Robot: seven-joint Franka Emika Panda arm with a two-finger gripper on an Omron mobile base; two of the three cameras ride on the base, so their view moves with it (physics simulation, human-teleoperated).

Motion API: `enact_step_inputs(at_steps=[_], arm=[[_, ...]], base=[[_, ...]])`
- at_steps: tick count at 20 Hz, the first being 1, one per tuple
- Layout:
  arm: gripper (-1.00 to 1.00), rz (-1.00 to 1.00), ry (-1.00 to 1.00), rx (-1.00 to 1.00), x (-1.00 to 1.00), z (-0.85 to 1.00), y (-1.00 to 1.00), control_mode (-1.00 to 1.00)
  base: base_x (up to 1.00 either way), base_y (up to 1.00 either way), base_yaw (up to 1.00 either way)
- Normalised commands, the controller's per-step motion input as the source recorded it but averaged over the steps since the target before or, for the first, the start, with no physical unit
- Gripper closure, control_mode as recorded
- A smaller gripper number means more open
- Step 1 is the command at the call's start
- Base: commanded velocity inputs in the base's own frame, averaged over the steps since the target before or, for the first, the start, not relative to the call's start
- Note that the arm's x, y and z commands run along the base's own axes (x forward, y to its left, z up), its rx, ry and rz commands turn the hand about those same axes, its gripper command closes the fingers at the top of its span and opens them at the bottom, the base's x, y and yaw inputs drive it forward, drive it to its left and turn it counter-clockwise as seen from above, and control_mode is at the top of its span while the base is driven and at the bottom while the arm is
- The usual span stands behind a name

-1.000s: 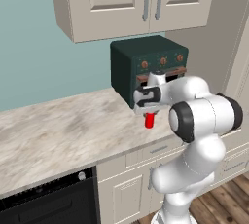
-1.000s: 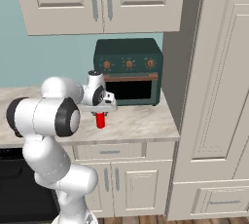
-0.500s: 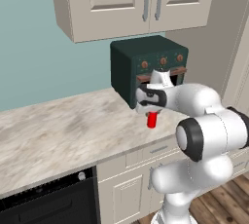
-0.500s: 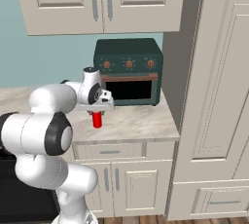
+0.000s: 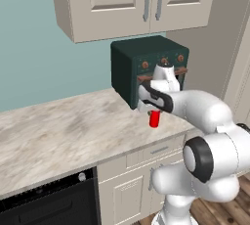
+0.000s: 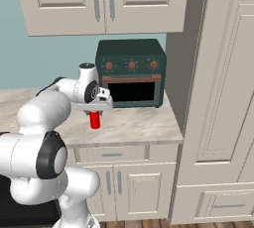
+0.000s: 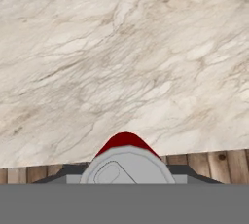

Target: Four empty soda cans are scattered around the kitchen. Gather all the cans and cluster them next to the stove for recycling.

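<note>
A red soda can (image 5: 155, 120) hangs upright a little above the marble counter (image 5: 63, 131), just in front of the dark green toaster oven (image 5: 146, 65). My gripper (image 5: 154, 113) points downward and is shut on the can's top. From the right base view the same can (image 6: 94, 120) hangs under the gripper (image 6: 94, 114), left of the oven's door (image 6: 131, 92). In the hand view the can's silvery top and red rim (image 7: 125, 162) sit at the bottom, with the counter (image 7: 121, 62) beneath. The stove is out of view.
Cream wall cabinets (image 5: 141, 1) hang above the oven. A tall cream pantry (image 6: 218, 98) bounds the counter on the right. A black appliance front (image 5: 49, 202) sits under the counter at the left. Wooden floor (image 7: 204, 164) shows past the counter's front edge.
The arm's elbow and upper links have swung round toward the base while the hand stayed almost in place. The red can has shifted only slightly and stays gripped.
</note>
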Motion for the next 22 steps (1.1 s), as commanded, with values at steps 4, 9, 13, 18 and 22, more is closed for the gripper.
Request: enact_step_inputs(at_steps=[4,9,13,18,22], arm=[[1.00,0.00,0.00,0.00,-0.38,0.14,0.11,-1.00],[1.00,0.00,0.00,0.00,-0.36,0.15,0.11,-1.00],[1.00,0.00,0.00,0.00,-0.33,0.12,0.08,-1.00],[1.00,0.01,0.02,0.00,-0.19,0.04,0.03,-1.00],[1.00,0.00,0.00,0.00,0.00,0.00,0.00,-1.00]], base=[[0.00,0.00,0.00],[0.00,0.00,0.00],[0.00,0.00,0.00],[0.00,0.00,0.00],[0.00,0.00,0.00]])
